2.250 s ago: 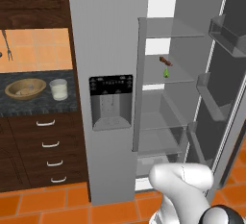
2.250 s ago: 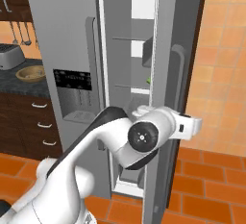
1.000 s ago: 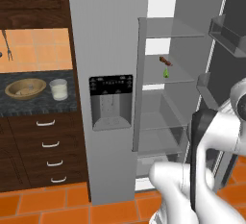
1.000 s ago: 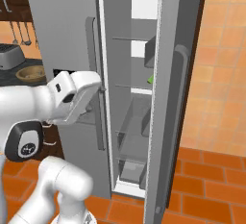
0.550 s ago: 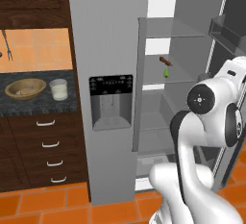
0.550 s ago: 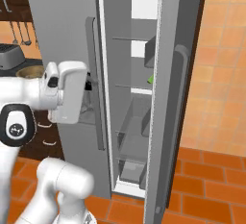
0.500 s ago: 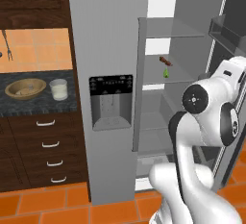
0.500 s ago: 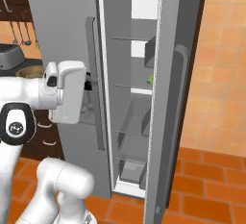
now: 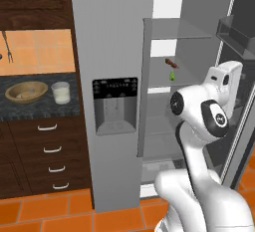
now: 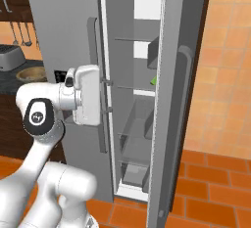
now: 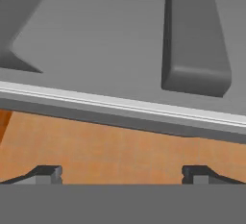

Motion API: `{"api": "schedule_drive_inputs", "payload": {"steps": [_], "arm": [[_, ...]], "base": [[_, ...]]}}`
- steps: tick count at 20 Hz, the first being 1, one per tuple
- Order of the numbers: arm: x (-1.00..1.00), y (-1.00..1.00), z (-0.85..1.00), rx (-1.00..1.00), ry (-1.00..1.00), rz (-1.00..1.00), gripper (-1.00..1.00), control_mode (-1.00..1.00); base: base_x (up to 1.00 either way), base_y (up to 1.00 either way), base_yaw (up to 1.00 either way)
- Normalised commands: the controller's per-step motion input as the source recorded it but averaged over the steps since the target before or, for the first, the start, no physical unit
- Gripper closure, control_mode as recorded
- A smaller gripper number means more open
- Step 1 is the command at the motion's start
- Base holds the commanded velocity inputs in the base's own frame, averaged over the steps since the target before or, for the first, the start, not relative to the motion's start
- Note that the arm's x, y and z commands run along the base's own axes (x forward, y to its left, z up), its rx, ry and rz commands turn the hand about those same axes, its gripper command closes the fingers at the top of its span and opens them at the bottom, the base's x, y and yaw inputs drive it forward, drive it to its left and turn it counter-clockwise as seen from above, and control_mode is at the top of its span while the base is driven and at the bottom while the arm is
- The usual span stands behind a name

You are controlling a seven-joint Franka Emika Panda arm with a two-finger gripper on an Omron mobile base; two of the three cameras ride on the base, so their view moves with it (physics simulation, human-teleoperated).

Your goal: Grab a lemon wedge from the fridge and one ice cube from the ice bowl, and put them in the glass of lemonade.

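Two doors of the fridge (image 9: 112, 52) you see: the right one stands open, the left one is closed. Your jaws are wide apart and hold nothing, raised before the open compartment. A green wedge (image 9: 172, 76) lies on a shelf inside. On the bench (image 9: 40, 107) left, the bowl (image 9: 26, 91) stands just beside the glass (image 9: 61, 92).

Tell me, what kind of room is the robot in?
Most likely a kitchen. There is a tall grey steel fridge with one door open, a dark counter with drawers, and on it a round light-brown wooden bowl beside a small clear glass of pale liquid.
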Motion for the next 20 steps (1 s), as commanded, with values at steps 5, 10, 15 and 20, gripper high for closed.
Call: {"api": "schedule_drive_inputs", "payload": {"steps": [5, 10, 15, 20], "arm": [[0.29, -0.63, -0.05, 0.0, 0.13, -0.07, -1.0, -1.0], [0.47, -0.21, -0.08, -0.01, 0.18, -0.04, -1.0, -1.0], [0.66, 0.0, -0.17, -0.08, 0.17, -0.05, -1.0, -1.0], [0.62, -0.41, -0.1, -0.05, 0.09, -0.11, -1.0, -1.0]], "base": [[0.0, 0.0, 0.0], [0.0, 0.0, 0.0], [0.0, 0.0, 0.0], [0.0, 0.0, 0.0]]}}
